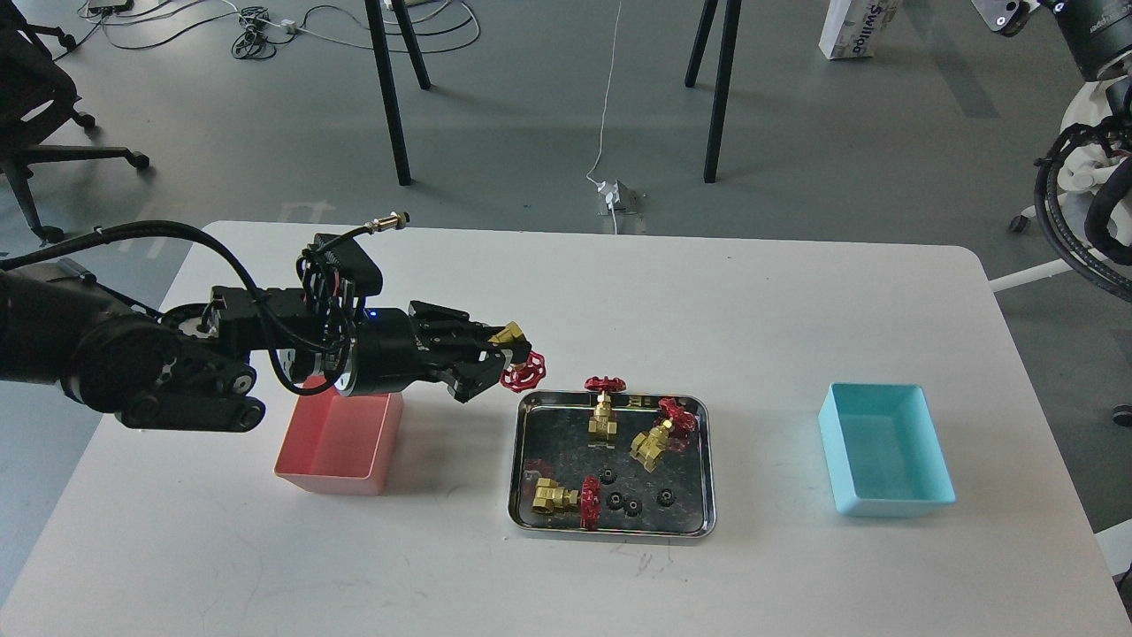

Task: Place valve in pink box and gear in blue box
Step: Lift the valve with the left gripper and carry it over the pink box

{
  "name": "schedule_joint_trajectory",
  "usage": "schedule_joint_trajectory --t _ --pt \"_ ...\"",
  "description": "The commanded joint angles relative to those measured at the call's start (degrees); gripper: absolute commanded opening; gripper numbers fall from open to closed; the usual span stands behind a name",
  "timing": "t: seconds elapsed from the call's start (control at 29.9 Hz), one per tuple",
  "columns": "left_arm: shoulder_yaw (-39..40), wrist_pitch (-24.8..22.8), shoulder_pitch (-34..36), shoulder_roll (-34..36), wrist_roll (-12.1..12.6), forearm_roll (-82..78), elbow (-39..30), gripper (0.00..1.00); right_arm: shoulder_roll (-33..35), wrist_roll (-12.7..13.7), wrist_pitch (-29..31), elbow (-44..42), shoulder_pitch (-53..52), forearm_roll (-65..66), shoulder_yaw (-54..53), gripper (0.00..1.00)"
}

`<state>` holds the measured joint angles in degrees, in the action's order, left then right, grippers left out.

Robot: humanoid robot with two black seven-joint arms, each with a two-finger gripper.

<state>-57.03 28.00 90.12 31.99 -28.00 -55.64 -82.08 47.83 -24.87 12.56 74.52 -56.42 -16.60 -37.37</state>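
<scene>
My left gripper (502, 351) is shut on a brass valve (511, 337) with a red handwheel and holds it in the air, left of and above the steel tray's far left corner. The pink box (329, 442) stands open below and to the left of the gripper, partly hidden by my wrist. Three more valves (604, 414) and several small black gears (633, 506) lie in the tray (699, 522). The blue box (887, 448) stands empty at the right. Only a bit of my right gripper (1006, 9) shows at the top right edge.
The white table (619, 292) carries the tray in the middle and a box on either side. Black stand legs, cables and a chair are on the floor beyond the far edge. Cable loops hang at the right edge.
</scene>
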Motion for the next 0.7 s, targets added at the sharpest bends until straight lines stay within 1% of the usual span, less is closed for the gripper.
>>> schedule_joint_trajectory --t 0.0,0.17,0.23,0.37,0.5,0.67 --pt "-0.4 0.0 1.5 6.2 0.0 -3.8 -1.4 0.19 -0.4 0.0 -3.2 1.9 -2.2 0.0 -0.5 0.99" --pt "-0.9 0.0 0.1 13.7 0.0 -10.5 -1.0 0.19 -0.5 0.1 -3.4 1.7 -2.6 0.1 1.2 0.99" --pt "-1.1 0.0 -2.8 15.2 0.0 -11.7 -0.5 0.19 -0.3 0.1 -3.4 1.7 -1.9 0.1 1.4 0.99" --pt "-0.5 0.0 -7.1 16.1 0.0 -13.7 0.2 0.19 -0.2 0.1 -3.4 1.7 -0.4 0.1 1.2 0.99" --pt "0.0 0.0 -10.7 16.7 0.0 -13.7 2.8 0.19 -0.1 0.1 -3.4 1.7 0.0 0.2 1.2 0.99" --pt "0.2 0.0 -12.9 16.4 0.0 -13.7 5.3 0.19 -0.1 0.0 -3.3 1.9 0.6 0.2 1.2 0.99"
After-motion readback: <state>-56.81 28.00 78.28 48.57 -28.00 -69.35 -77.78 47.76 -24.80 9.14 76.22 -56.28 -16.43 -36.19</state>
